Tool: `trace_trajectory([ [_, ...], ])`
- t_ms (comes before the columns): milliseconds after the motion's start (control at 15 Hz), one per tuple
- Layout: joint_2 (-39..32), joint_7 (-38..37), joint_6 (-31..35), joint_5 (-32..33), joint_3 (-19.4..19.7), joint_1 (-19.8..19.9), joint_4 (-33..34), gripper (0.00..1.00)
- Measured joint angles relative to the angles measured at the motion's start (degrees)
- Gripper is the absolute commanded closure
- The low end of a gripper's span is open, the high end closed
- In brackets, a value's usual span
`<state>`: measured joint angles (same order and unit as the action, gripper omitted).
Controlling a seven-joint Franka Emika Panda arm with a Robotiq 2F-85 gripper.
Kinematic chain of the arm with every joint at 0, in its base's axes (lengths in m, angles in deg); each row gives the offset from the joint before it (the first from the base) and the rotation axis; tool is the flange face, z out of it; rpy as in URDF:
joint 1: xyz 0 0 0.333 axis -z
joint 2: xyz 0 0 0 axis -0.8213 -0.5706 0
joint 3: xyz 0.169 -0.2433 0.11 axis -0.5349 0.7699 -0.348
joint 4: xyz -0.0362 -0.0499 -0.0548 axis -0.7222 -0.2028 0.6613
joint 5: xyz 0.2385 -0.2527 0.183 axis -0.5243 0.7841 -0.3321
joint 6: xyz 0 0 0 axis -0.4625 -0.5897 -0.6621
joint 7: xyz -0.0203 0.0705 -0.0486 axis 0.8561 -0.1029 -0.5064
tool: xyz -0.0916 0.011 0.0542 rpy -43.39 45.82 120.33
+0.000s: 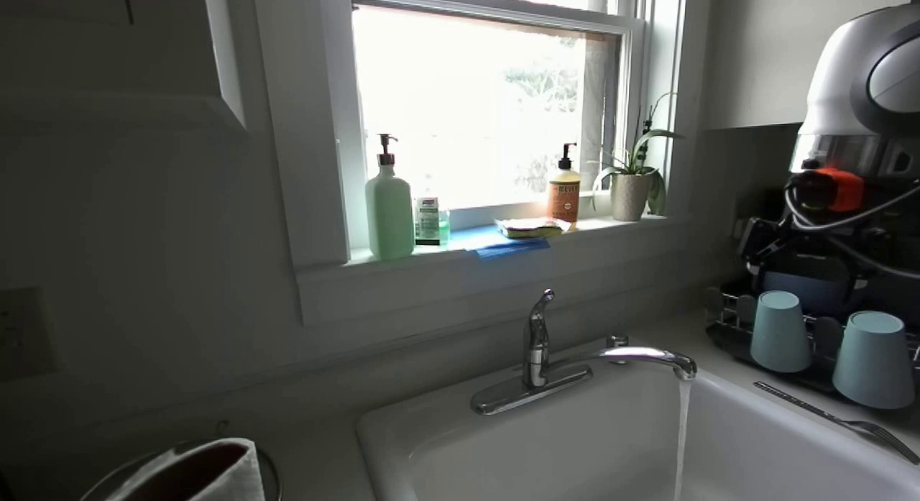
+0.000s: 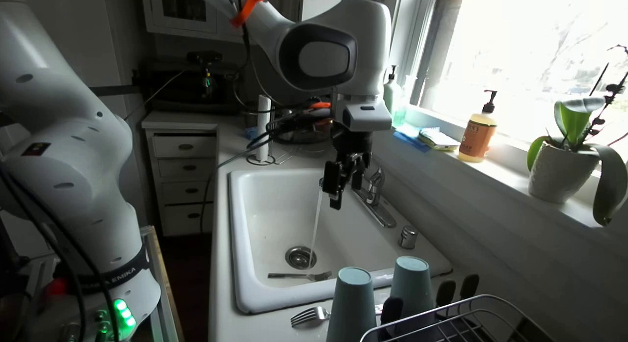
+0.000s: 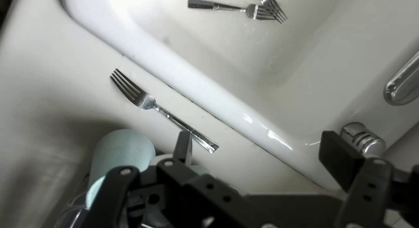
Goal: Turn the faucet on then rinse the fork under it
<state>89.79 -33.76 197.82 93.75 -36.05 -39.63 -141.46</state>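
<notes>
The silver faucet (image 1: 535, 343) is running; a stream of water falls from its spout into the white sink (image 1: 445, 443). It also shows in an exterior view (image 2: 374, 187). A fork (image 3: 144, 102) lies on the counter beside the sink rim, also in both exterior views (image 1: 837, 418) (image 2: 309, 316). Another fork (image 3: 226, 6) lies in the sink, its tines crossed by those of a further fork (image 3: 274, 8) cut off by the frame. My gripper (image 3: 257, 139) is open and empty, pointing down, apart from the counter. It also shows in both exterior views (image 1: 805, 271) (image 2: 338, 190).
Two upturned pale blue cups (image 1: 780, 332) (image 1: 875, 361) stand at the dish rack (image 2: 441, 317), close to the counter fork. A metal cap (image 3: 363, 139) sits by the sink corner. Soap bottles (image 1: 390, 206) (image 1: 564, 192) and a potted plant (image 1: 629, 195) stand on the window sill.
</notes>
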Motion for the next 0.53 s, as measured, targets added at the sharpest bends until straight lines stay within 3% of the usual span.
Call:
trace_trajectory([
  [267, 3.97, -9.27, -5.67, -0.48, -2.17, 0.27, 1.21, 0.0],
  [533, 5.33, -11.6, -6.65, -0.88, -2.83, 0.27, 1.29, 0.0],
])
